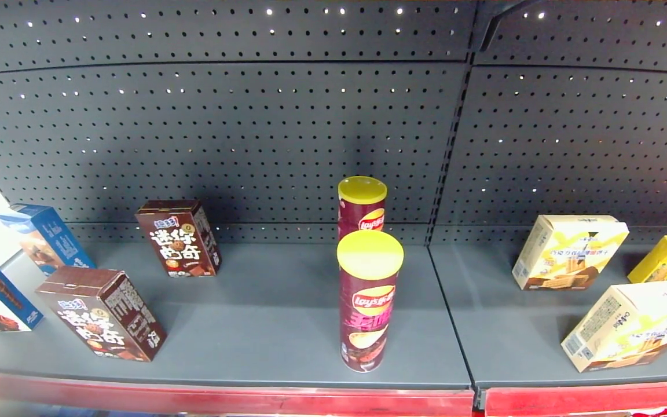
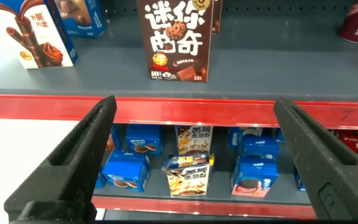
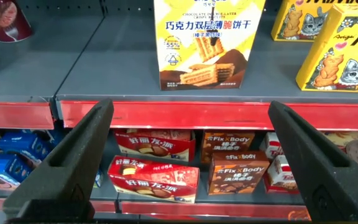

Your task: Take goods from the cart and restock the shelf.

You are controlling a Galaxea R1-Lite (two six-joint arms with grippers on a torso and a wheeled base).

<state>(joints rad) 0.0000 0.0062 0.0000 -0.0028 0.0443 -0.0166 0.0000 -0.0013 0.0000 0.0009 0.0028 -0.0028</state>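
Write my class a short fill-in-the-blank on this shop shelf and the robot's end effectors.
The nearer chip can and the chip can behind it both have ____ lids.
Left of them stand ____ brown boxes.
The left end effector is open and holds ____.
The shelf has a ____ front edge.
Missing words: yellow; two; nothing; red.

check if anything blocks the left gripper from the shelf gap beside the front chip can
Nothing visible does. The open left gripper is in front of the shelf, whose deck is bare between the front brown cookie box and front chip can.
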